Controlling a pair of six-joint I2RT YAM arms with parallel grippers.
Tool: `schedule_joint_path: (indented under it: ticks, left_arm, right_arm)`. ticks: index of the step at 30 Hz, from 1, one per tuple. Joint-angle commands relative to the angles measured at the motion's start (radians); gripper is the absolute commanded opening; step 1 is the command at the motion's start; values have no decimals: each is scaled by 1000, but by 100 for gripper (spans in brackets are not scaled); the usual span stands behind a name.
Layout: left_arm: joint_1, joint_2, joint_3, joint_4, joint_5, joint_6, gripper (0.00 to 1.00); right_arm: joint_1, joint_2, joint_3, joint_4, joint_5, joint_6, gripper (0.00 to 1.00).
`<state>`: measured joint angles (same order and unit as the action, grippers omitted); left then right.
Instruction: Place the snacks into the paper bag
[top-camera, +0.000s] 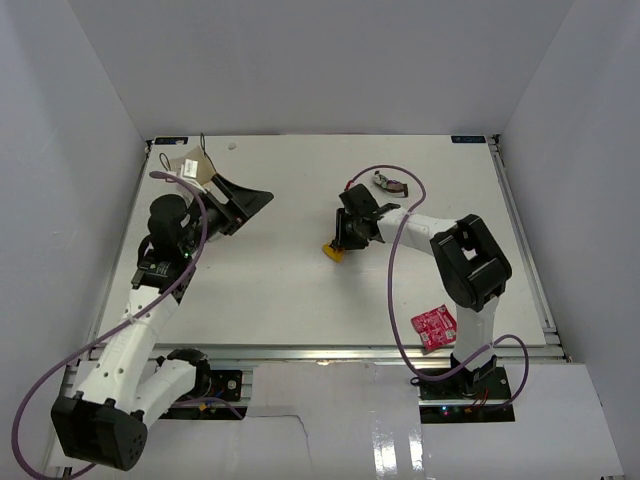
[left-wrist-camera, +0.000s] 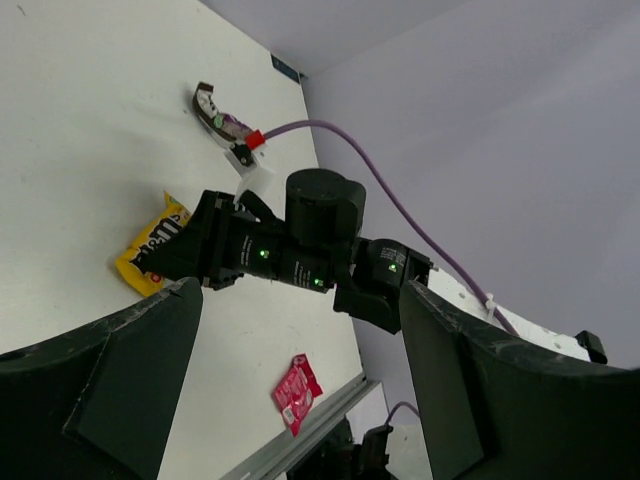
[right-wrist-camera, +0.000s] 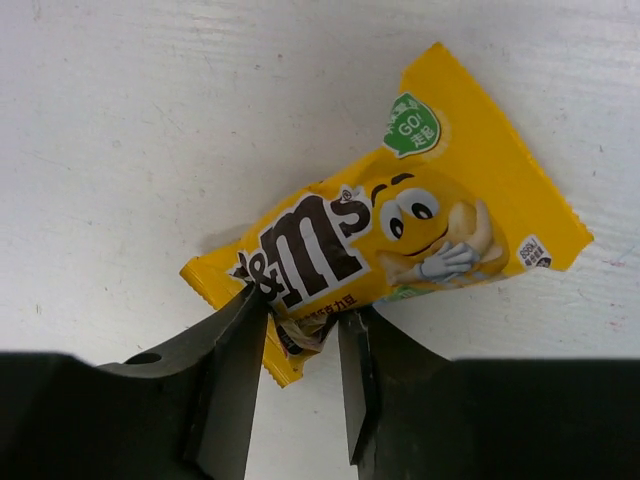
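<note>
My right gripper (top-camera: 345, 238) (right-wrist-camera: 303, 315) is down at the table, shut on the crumpled lower edge of a yellow M&M's packet (right-wrist-camera: 400, 235), which also shows in the top view (top-camera: 332, 251) and the left wrist view (left-wrist-camera: 150, 252). My left gripper (top-camera: 243, 205) (left-wrist-camera: 300, 295) is wide open and empty, just right of the brown paper bag (top-camera: 190, 165) at the back left. A pink-red packet (top-camera: 434, 328) (left-wrist-camera: 295, 392) lies near the front edge by the right arm's base. A dark packet (top-camera: 390, 183) (left-wrist-camera: 218, 120) lies at the back, behind the right gripper.
White walls close in the table on three sides. A metal rail (top-camera: 350, 350) runs along the front edge. The right arm's purple cable (top-camera: 395, 250) loops over the table beside that arm.
</note>
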<state>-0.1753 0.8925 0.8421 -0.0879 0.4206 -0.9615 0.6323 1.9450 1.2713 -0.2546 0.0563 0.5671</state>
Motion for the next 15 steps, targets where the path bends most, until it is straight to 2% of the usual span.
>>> schedule_joint_path:
  ticks: [1,4,6,7,8,10,11,15]
  left_arm:
    - [-85,52,-11,31,-57,18,90]
    - [-125,112,-8,43,-71,26,90]
    - [-141,152,-6,62,-78,23,90]
    - [-148,167,-9,66,-82,21,90]
    - [-153,183,-9,73,-83,12,90]
    - [-177,232,-11,80,-85,4,90]
    - [-185,250,-9,80,-82,3,90]
    - [-262,373,5,111,-85,-6,91]
  right_arm:
    - [-22,-21,-55,41,-15,-73,37]
    - [-60,-84,-116,104,-164,-169,35]
    - [-86,-113,-173,146,-272,-243,28]
    - [-117,-127,-188,175,-342,-333,24]
    - [-134,-147,-202,184,-465,-370,16]
    - [-177,-168,-253,227,-606,-458,12]
    - [-187,-194,-269,235,-707,-546,11]
    - [-203,-253,-309,198,-849,-789,11]
